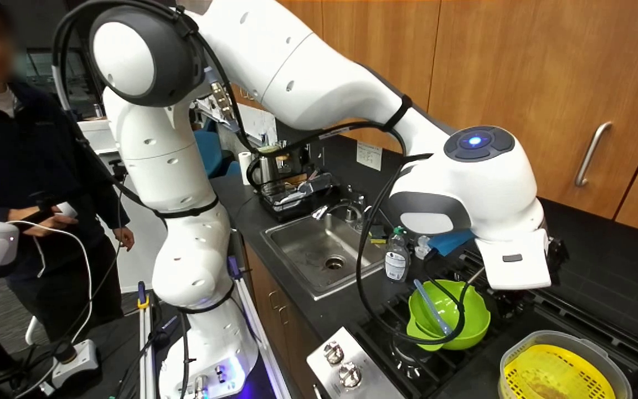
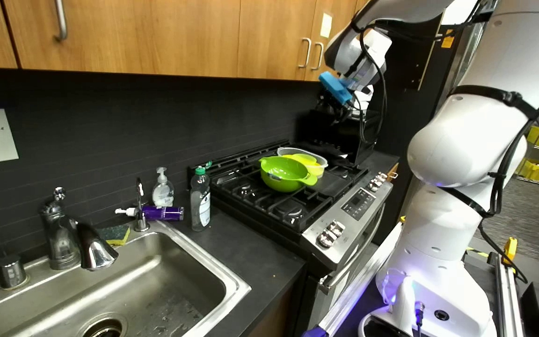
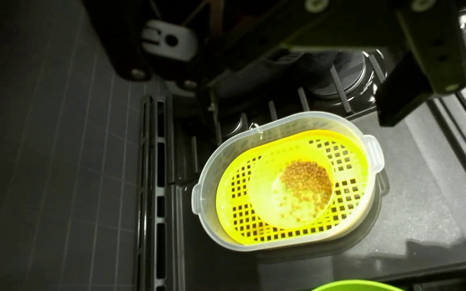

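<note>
My jaws hang empty, spread wide, higher than the clear tub (image 3: 373, 153); I judge this the approach, next needing careful alignment.

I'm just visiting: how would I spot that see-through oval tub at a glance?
Find the stove, along the counter from the sink. On it, beside the bright green bowl, sits the oval tub. Unlike that bowl, its walls are see-through, and inside is a yellow insert with square holes and small brown pieces near the middle.
</note>
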Robot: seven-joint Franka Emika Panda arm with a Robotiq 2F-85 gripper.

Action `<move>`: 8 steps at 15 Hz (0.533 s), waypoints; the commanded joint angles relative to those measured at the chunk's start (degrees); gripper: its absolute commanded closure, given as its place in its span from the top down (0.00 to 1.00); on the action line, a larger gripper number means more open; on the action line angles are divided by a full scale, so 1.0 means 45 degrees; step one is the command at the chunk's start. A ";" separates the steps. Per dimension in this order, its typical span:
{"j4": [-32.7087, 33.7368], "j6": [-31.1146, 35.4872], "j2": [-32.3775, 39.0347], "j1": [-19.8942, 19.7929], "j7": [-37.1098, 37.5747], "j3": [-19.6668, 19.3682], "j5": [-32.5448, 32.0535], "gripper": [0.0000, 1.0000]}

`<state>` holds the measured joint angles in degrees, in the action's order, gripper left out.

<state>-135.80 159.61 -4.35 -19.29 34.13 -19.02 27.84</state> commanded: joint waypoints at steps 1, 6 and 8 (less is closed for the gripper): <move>0.0578 -0.0260 0.0506 -0.0335 0.1714 0.0028 -0.1495 1.00; 0.0916 -0.1236 0.0649 -0.0236 0.2906 0.0006 -0.2161 1.00; 0.1041 -0.1816 0.0677 -0.0198 0.2942 0.0005 -0.2054 1.00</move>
<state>-132.96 155.17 -2.01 -20.31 45.31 -19.00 19.33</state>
